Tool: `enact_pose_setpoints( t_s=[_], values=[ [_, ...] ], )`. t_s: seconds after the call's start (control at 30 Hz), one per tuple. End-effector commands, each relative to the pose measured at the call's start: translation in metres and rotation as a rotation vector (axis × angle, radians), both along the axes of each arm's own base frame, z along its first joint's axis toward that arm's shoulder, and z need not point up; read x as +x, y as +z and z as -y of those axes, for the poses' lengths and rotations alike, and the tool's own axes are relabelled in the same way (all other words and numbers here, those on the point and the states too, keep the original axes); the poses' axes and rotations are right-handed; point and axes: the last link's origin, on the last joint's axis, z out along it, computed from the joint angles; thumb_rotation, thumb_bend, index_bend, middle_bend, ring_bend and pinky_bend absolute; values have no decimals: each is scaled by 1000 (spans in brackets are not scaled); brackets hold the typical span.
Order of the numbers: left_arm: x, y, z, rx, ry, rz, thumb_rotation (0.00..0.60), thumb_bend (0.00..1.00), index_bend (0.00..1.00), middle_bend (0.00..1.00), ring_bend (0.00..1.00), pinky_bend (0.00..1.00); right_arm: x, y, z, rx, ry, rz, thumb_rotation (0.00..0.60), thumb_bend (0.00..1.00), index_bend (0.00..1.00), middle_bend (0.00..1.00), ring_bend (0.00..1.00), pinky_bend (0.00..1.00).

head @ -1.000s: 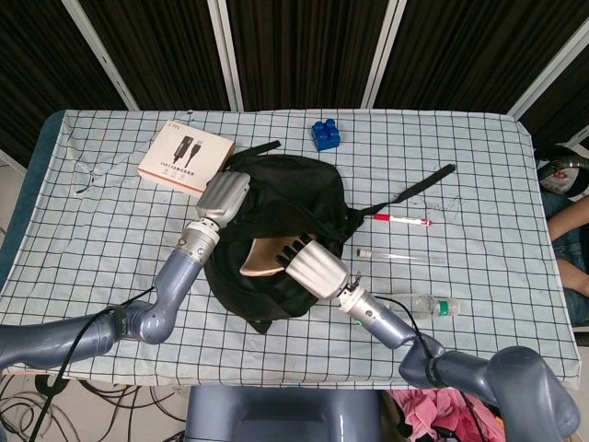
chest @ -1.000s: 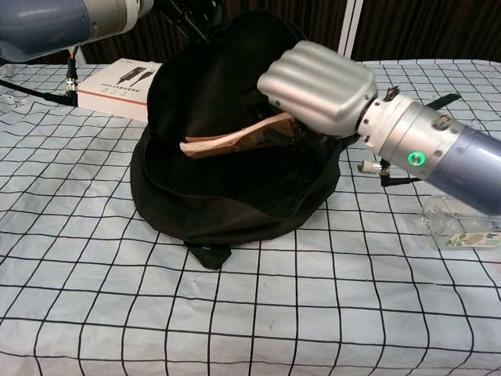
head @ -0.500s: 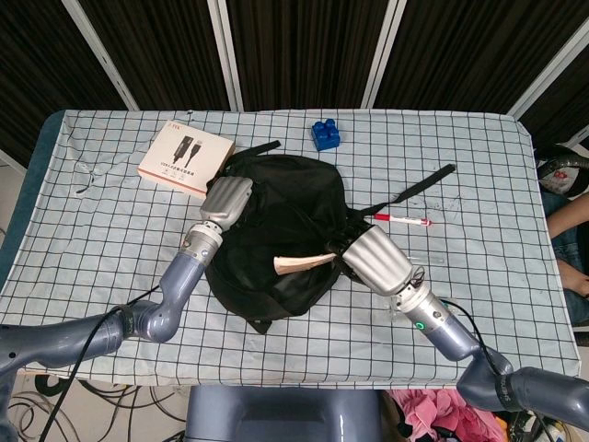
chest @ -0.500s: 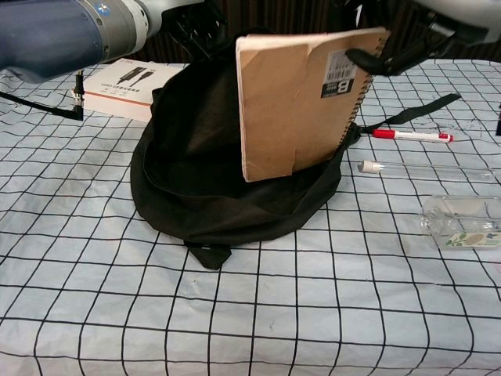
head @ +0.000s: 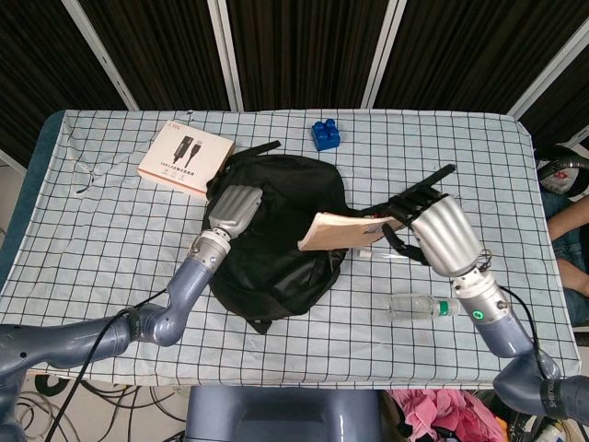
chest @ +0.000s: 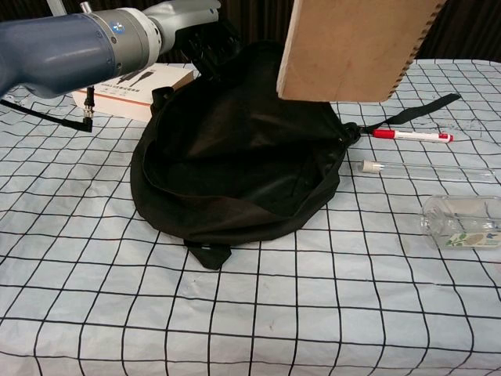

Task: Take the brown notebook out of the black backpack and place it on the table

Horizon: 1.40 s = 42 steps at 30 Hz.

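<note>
The right hand (head: 440, 232) grips the brown notebook (head: 339, 231) in its fingers, holding it above the black backpack (head: 276, 235), whose rim the left hand (head: 234, 206) clutches on the surface (head: 110, 239).

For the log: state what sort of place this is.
Probably a robot test lab, not a home: a table under a checked cloth, dark panel screens behind it, and loose cables on the floor beside the robot.
</note>
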Motion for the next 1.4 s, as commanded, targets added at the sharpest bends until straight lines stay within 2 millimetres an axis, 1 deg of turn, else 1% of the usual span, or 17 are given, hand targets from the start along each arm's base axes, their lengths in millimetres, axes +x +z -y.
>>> enact_pose_setpoints(
  t_s=[0.03,0.07,0.1,0.13,0.2,0.33,0.5,0.57,0.7,0.83,0.87,0.9,0.97,1.0,1.1,1.23,1.4],
  values=[
    [1,13,11,-149,29,19,600,74,331,243,100,163,-17,21,4,-103,-45,-33,600,532,658,578,615,528],
    [2,19,16,-204,48,41,600,37,287,177,36,90,-22,26,7,-124,-62,-43,600,532,659,578,615,528],
    [3,22,18,-224,53,48,600,16,261,135,8,47,-24,27,8,-130,-66,-47,600,532,659,578,615,528],
    [4,26,21,-255,63,63,600,5,240,99,0,16,-27,29,10,-142,-76,-55,600,532,659,578,615,528],
    [7,38,28,-324,88,106,600,0,220,68,0,0,-35,34,14,-170,-99,-80,600,533,659,578,615,528],
    [6,67,38,-375,104,134,600,0,209,54,0,0,-44,38,24,-195,-134,-98,600,536,659,578,615,528],
    [4,104,47,-458,162,180,600,0,203,51,0,0,-49,37,33,-208,-162,-112,600,537,658,577,613,528],
    [-3,120,45,-408,143,148,600,0,203,59,0,0,-47,35,39,-215,-168,-111,600,537,658,577,613,528],
    [-19,140,45,-272,91,72,600,0,209,74,0,0,-37,26,52,-209,-167,-92,600,537,659,577,613,528],
    [-33,146,48,-138,40,27,600,0,220,81,0,0,-20,12,65,-199,-147,-84,600,536,658,578,613,528],
    [-35,146,48,-110,33,32,600,0,222,82,0,0,-15,7,69,-196,-139,-88,600,536,658,578,613,528],
    [-37,147,49,-87,39,62,600,0,225,83,0,0,-3,-4,75,-185,-113,-112,600,537,658,578,613,528],
    [-38,146,50,-75,42,91,600,0,228,84,0,0,4,-12,79,-187,-99,-127,600,537,658,578,613,528],
    [-39,146,50,-68,45,110,600,0,229,85,0,0,10,-19,81,-187,-86,-141,600,536,659,578,613,528],
    [-39,143,47,-74,56,140,600,0,229,86,0,0,37,-49,87,-185,-32,-196,600,536,659,578,613,528],
    [-37,139,44,-79,50,132,600,0,229,86,0,0,54,-70,99,-191,-25,-231,600,537,659,579,613,528],
    [-35,133,44,-73,40,123,600,0,229,87,0,0,63,-86,110,-170,-39,-233,600,538,658,579,612,528]
  ],
)
